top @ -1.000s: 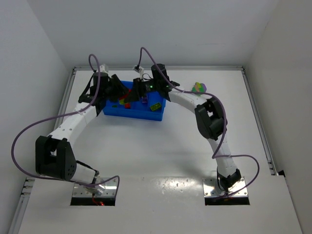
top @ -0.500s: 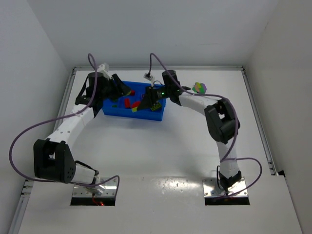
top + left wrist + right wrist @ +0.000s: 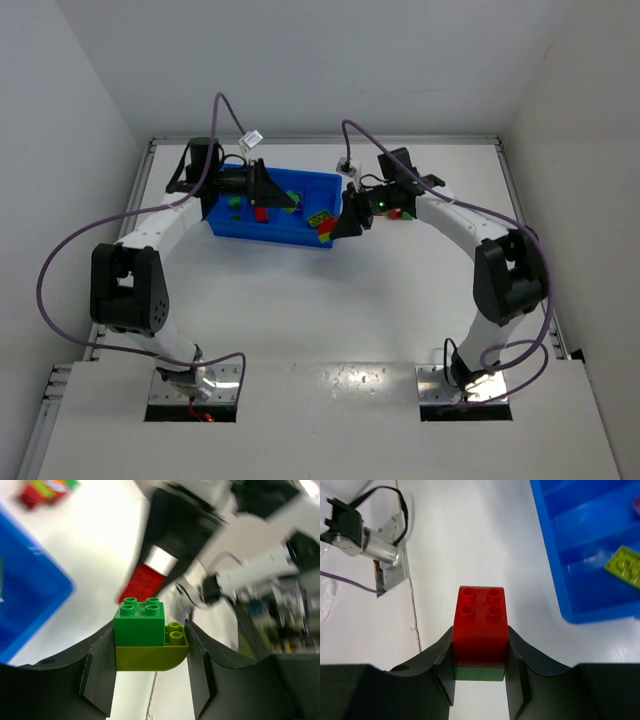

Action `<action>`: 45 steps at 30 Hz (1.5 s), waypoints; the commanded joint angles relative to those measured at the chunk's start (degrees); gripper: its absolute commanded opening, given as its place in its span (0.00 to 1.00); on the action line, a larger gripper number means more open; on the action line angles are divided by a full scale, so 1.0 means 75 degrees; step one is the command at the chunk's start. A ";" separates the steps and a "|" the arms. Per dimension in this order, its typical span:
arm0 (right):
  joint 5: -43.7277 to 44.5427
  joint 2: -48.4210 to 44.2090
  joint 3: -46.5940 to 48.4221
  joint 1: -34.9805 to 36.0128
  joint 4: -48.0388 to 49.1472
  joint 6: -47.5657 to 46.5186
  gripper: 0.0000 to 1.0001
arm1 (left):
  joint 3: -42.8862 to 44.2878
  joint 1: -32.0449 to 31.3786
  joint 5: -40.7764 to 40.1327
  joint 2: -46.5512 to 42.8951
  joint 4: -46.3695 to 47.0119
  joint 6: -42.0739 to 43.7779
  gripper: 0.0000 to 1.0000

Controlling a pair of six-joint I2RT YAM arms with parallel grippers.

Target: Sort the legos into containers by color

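My left gripper (image 3: 150, 647) is shut on a green brick (image 3: 139, 625) stacked on a yellow-green brick (image 3: 150, 659); in the top view it (image 3: 283, 198) hangs over the blue tray (image 3: 300, 238). My right gripper (image 3: 480, 652) is shut on a red brick (image 3: 480, 622) with a green brick (image 3: 480, 672) under it, just off the tray's right end (image 3: 332, 230). The tray (image 3: 570, 580) holds a yellow-green plate (image 3: 625, 565), a red brick (image 3: 262, 212) and green bricks (image 3: 235, 200).
A multicoloured clump (image 3: 45, 490) lies on the white table right of the tray, partly hidden under the right arm in the top view (image 3: 400, 212). A metal bracket with a cable (image 3: 375, 547) is at the table edge. White walls stand close round the table.
The right gripper has swung right, from over the tray to beside its right end, holding the red brick. The left gripper has moved right across the tray, and its arm still reaches in from the front left.
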 commanded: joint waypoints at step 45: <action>0.1570 0.0064 -0.1376 -0.0903 -0.1599 -0.1403 0.79 | -0.0538 -0.3067 -0.2875 -0.1607 -0.4392 0.9720 0.12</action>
